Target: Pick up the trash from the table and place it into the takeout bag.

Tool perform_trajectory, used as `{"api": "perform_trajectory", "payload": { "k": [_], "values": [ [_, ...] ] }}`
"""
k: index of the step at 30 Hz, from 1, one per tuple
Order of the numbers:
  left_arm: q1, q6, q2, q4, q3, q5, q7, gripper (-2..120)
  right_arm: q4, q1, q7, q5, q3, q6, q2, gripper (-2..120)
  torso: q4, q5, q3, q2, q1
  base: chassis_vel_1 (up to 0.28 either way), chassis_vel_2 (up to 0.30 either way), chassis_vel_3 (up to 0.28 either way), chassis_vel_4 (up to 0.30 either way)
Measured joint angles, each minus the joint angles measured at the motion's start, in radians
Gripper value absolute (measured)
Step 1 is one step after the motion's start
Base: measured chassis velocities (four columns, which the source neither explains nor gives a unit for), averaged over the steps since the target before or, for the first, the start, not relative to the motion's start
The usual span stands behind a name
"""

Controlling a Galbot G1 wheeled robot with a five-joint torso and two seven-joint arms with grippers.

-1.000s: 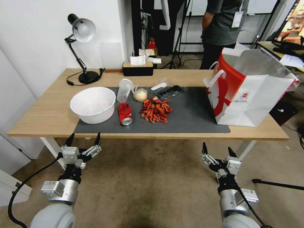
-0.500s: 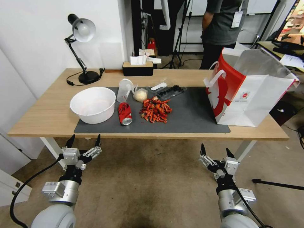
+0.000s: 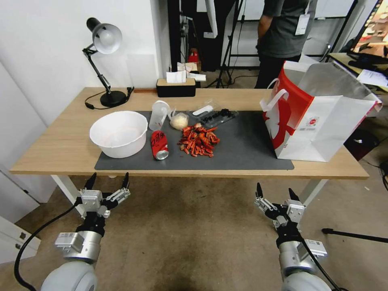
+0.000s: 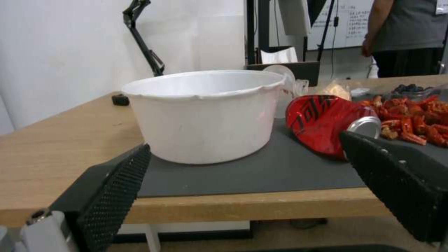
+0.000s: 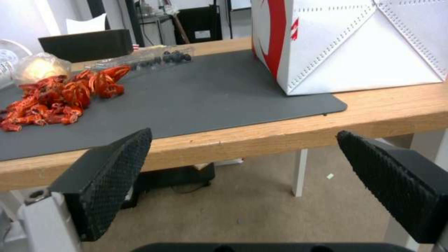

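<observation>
On the light-wood table point(image 3: 60, 149) a dark grey mat point(image 3: 242, 149) carries the trash: a white bowl point(image 3: 118, 133), a red cola can point(image 3: 159, 144) lying on its side, a clear plastic cup point(image 3: 158, 114), a wrapped whitish food lump point(image 3: 179, 120), a heap of red shell scraps point(image 3: 199, 140) and a clear tray of dark bits point(image 3: 216, 116). The takeout bag point(image 3: 319, 117), white with a red side, stands open at the mat's right end. My left gripper point(image 3: 109, 184) and right gripper point(image 3: 275, 192) hang open and empty just above table height, in front of the table's front edge. The left wrist view faces the bowl point(image 4: 205, 113) and can point(image 4: 329, 122).
A black desk lamp point(image 3: 103, 60) stands at the table's back left and a black tissue box point(image 3: 176, 87) at the back middle. A person stands behind the table beyond the bag. Bare floor lies in front of the table around both arms.
Both grippers have sunk slightly lower and stay open. Everything on the table is as it was.
</observation>
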Motion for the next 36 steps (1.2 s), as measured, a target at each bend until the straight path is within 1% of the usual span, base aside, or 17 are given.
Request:
{"api": "perform_trajectory", "payload": {
  "k": [5,12,29,32,34,35,36],
  "values": [
    [-0.001,0.0,0.0,0.0,0.0,0.0,0.0,100,-0.001,0.002,-0.005,0.001,0.0,0.003,0.001,100,0.0,0.0,0.0,0.0,0.0,0.0,0.0,0.0,0.0],
    [-0.003,0.0,0.0,0.0,-0.001,0.002,0.0,100,0.001,0.005,-0.046,-0.007,0.012,0.031,-0.005,100,0.0,0.0,0.0,0.0,0.0,0.0,0.0,0.0,0.0],
    [-0.009,-0.008,0.001,0.001,0.0,0.0,0.001,100,-0.02,0.027,-0.096,-0.008,0.021,0.064,-0.018,100,0.0002,0.0,0.0,0.0,0.0,0.0,0.0,0.0,0.0],
    [-0.029,0.001,0.019,-0.013,0.008,-0.026,-0.002,100,-0.02,0.026,-0.1,-0.008,0.021,0.065,-0.018,100,0.0002,0.0,0.0,0.0,0.0,0.0,0.0,0.0,0.0],
    [-0.064,0.038,0.049,-0.036,0.02,-0.079,-0.011,100,-0.02,0.024,-0.104,-0.008,0.021,0.066,-0.018,100,0.0001,-0.0001,0.0,0.0,0.0,0.0,0.0,0.0,0.0],
    [-0.09,0.069,0.076,-0.053,0.031,-0.127,-0.023,100,-0.02,0.022,-0.105,-0.008,0.021,0.066,-0.019,100,0.0,0.0,0.0,0.0,0.0,0.0,0.0,0.0,0.0],
    [-0.09,0.069,0.076,-0.053,0.031,-0.127,-0.023,100,-0.02,0.022,-0.105,-0.008,0.021,0.066,-0.019,100,0.0,0.0,0.0,0.0,0.0,0.0,0.0,0.0,0.0]
  ]
}}
